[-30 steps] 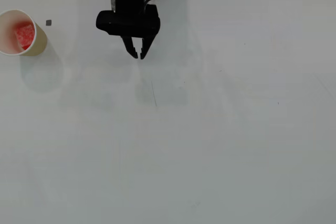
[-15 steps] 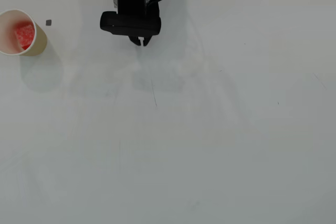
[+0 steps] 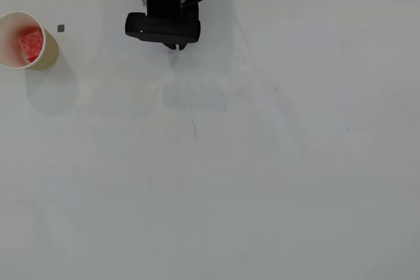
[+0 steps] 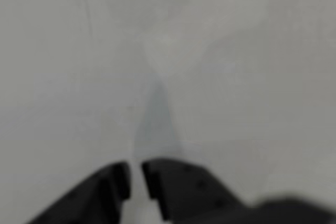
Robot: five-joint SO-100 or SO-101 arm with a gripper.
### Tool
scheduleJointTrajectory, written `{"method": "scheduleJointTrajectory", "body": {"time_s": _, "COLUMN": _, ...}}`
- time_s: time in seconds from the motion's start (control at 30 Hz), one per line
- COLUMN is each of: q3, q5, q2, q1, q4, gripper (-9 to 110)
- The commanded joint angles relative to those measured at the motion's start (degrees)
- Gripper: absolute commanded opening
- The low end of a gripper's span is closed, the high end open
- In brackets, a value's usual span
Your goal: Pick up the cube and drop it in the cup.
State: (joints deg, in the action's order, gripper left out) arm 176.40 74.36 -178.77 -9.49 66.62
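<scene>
The red speckled cube lies inside the cream-white paper cup, which stands at the far left of the overhead view. My black gripper is folded back at the top centre of that view, well to the right of the cup. In the wrist view the gripper enters from the bottom edge, its two black fingers nearly together with only a thin gap and nothing between them. Neither cube nor cup shows in the wrist view.
A tiny dark grey square speck lies just right of the cup's rim. The white table spreads below and to the right of the arm, with a thin dark scratch near its middle.
</scene>
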Motion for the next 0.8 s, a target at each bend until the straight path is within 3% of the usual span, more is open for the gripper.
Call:
{"method": "scheduleJointTrajectory", "body": {"time_s": 0.0, "q3": 1.05, "q5": 0.88, "q2": -1.05, "q1": -0.62, "q4": 0.00, "gripper": 0}}
{"method": "scheduleJointTrajectory", "body": {"time_s": 0.77, "q3": 2.11, "q5": 12.22, "q2": -1.14, "q1": -0.97, "q4": 2.99, "gripper": 0}}
